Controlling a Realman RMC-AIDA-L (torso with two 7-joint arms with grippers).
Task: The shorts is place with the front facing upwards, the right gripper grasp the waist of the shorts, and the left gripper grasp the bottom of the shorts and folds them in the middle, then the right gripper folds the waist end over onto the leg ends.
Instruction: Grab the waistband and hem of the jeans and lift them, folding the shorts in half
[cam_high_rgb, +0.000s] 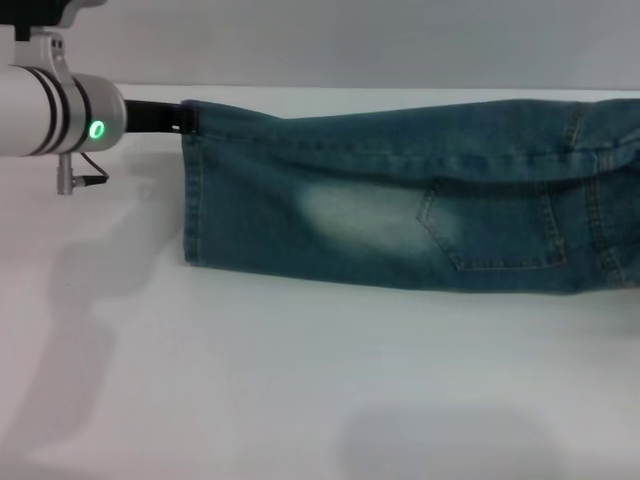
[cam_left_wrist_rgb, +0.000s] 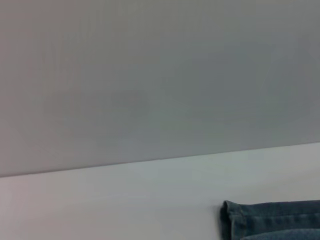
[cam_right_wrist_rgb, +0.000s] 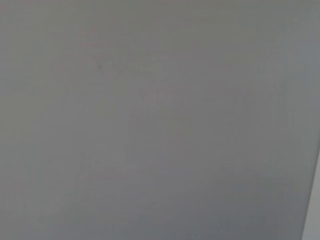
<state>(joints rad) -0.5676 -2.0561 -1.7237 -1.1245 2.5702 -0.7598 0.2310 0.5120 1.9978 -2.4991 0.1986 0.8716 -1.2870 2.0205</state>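
Observation:
The blue denim shorts (cam_high_rgb: 400, 200) are held up over the white table (cam_high_rgb: 300, 380), folded lengthwise, with a back pocket (cam_high_rgb: 500, 225) facing up. Their leg hem (cam_high_rgb: 190, 190) is at the left and the waist end (cam_high_rgb: 620, 180) runs off the right edge of the head view. My left gripper (cam_high_rgb: 180, 116) reaches in from the upper left, and its black tip meets the far corner of the hem. That hem corner (cam_left_wrist_rgb: 270, 220) also shows in the left wrist view. My right gripper is out of view; its wrist view shows only a grey wall.
The white and silver left arm (cam_high_rgb: 55, 110) with a green light hangs over the table's far left. A grey wall (cam_high_rgb: 350, 40) stands behind the table's back edge. Bare white table lies in front of the shorts.

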